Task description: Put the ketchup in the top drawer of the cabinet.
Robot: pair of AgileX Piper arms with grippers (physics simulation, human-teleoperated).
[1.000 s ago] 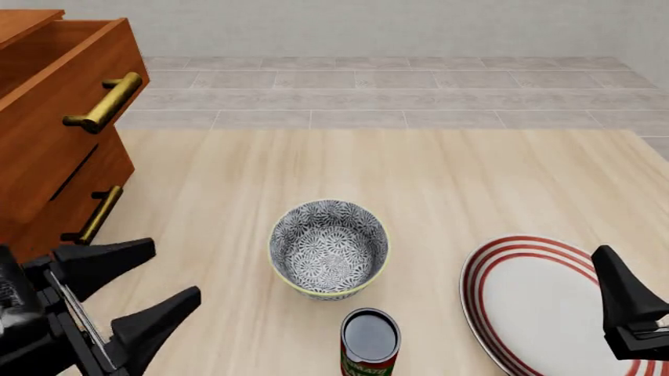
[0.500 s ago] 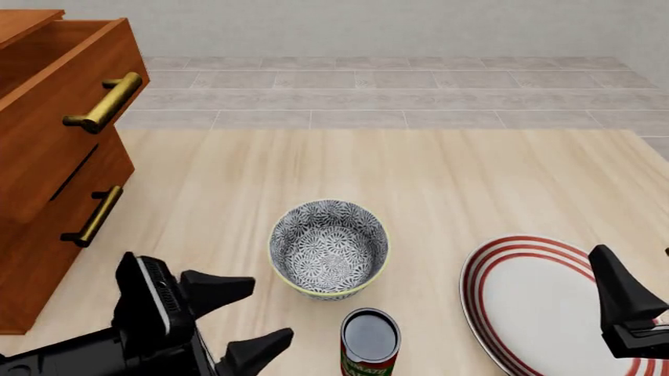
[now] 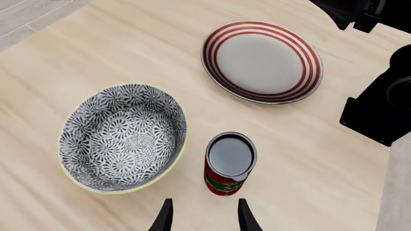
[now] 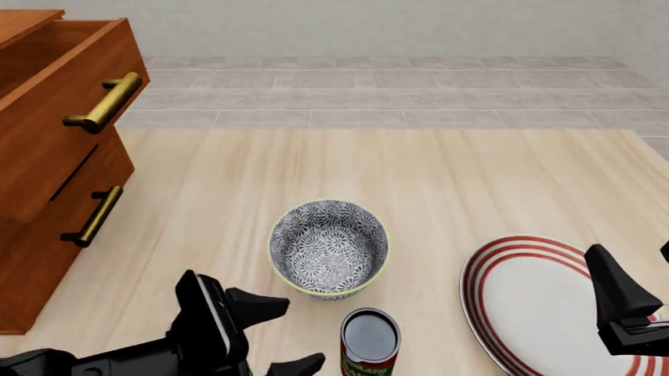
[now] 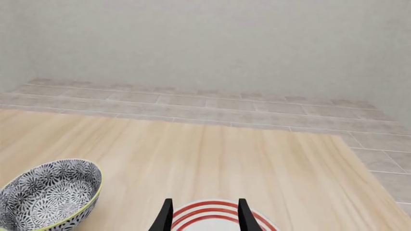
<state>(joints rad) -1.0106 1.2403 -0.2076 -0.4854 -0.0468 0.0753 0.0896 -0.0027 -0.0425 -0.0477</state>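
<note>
The ketchup [image 4: 369, 341] stands upright near the table's front edge, just in front of the bowl; its dark round top and red label show in the left wrist view [image 3: 229, 163]. My left gripper [image 4: 284, 337] is open at the can's left, fingers pointing toward it, a short gap away; in the left wrist view the gripper [image 3: 202, 219] has nothing between its fingers. The cabinet [image 4: 31, 258] stands at far left with its top drawer [image 4: 58, 125] pulled out. My right gripper [image 5: 204, 217] is open and empty above the plate.
A grey floral bowl [image 4: 329, 249] sits mid-table, close behind the can. A red-striped white plate [image 4: 528, 301] lies at front right under the right arm [image 3: 378, 103]. The lower drawer [image 4: 63, 211] is shut. Brass handles stick out from both drawer fronts.
My left gripper has swung from the front left corner rightward and turned its open fingers toward the ketchup. The right gripper has hardly moved.
</note>
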